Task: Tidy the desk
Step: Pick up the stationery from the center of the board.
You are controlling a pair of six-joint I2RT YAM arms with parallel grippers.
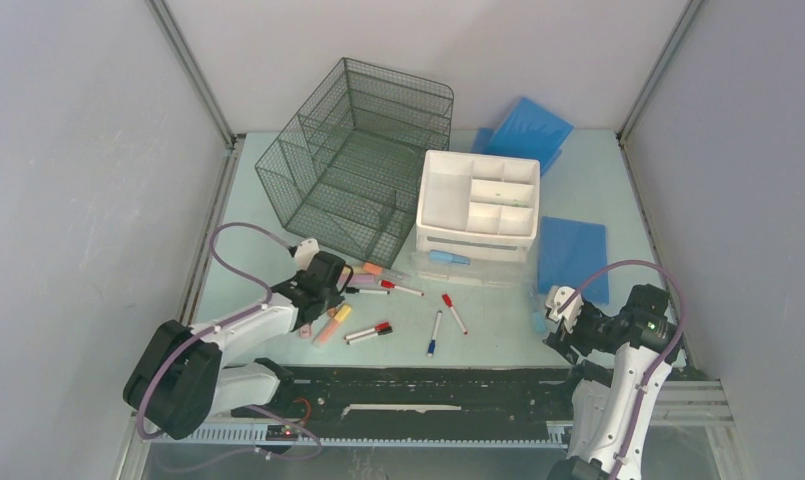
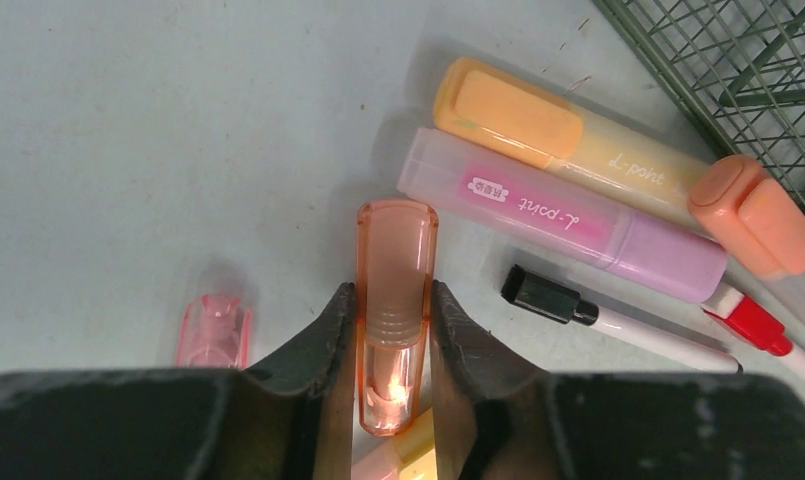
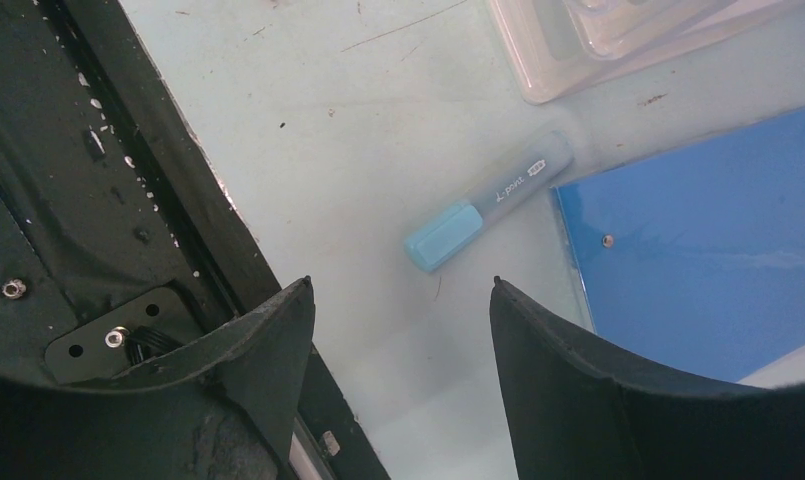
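Gathering of the loose pens looked to be the step in hand. The left arm's jaws stood nearly closed, their dark pads (image 2: 323, 340) pressed against both sides of a short translucent orange piece, so they had hold of it around its middle. Whether it was off the surface could not be told. It sat at the near left of the pale mint-green surface (image 1: 498, 335), which filled the floor of the grey-walled cell, among scattered pens. A loose translucent pink cap (image 2: 213, 332) lay just beside one pad. Further off were a fat orange highlighter (image 2: 578, 150) and a pink-and-lilac highlighter (image 2: 568, 215), side by side and touching, close to the dark wire-mesh organizer (image 1: 363, 150). A slim white marker with a black cap (image 2: 608, 320) lay near them.

The right arm's jaws gaped wide with nothing between them, above a pale blue highlighter (image 3: 488, 205) that lay beside a blue plastic folder (image 3: 698, 240).

Next, I judged, the held piece wanted lifting straight up and carrying to a compartment of the white plastic drawer unit (image 1: 478, 205) or to the organizer. Gripped around its middle, it might still slip, so a slow lift seemed wise.

Script on the orange and pink barrels read "d-point" or something close. The pink one also bore a white badge too small to read. The blue barrel carried similar script ending in "point".
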